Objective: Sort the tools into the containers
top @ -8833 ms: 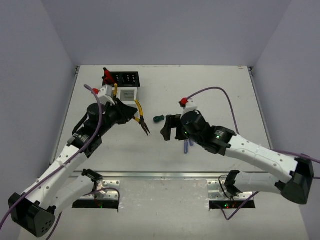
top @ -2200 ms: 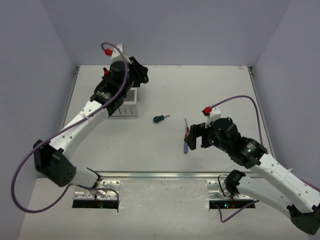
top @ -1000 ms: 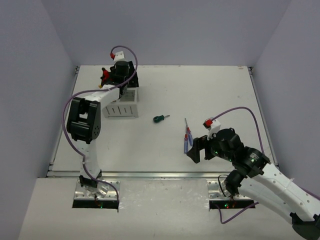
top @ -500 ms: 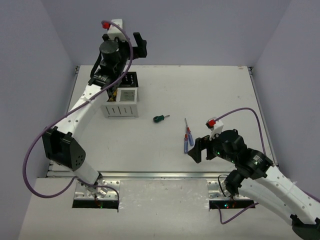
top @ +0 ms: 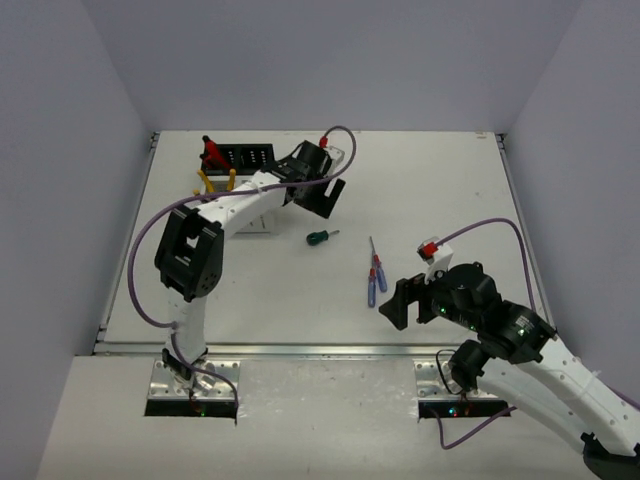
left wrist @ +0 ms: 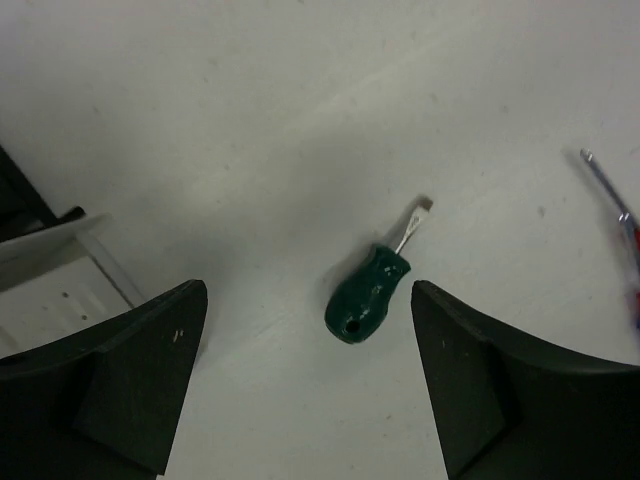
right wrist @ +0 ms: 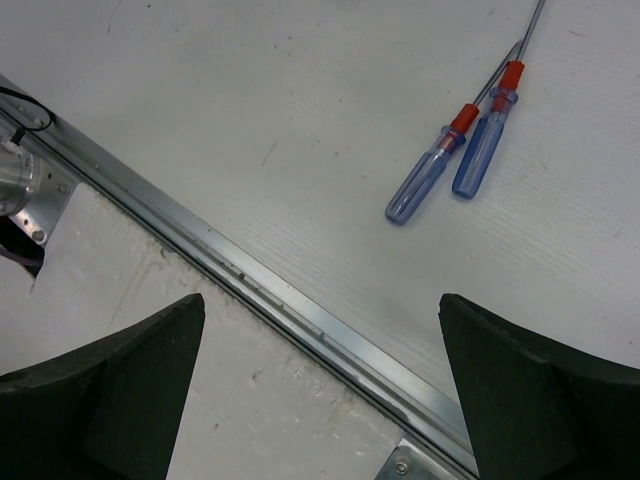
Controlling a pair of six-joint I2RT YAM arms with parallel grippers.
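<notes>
The left gripper hung released and empty above the green screwdriver, which lay on the surface. The right gripper, also released and empty, hovered near two blue screwdrivers lying side by side.

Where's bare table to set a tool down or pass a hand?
Free: far-right table; near centre, between left arm and blue screwdrivers. Crowded: far-left corner, with bins; table's middle, with left gripper, green screwdriver.
</notes>
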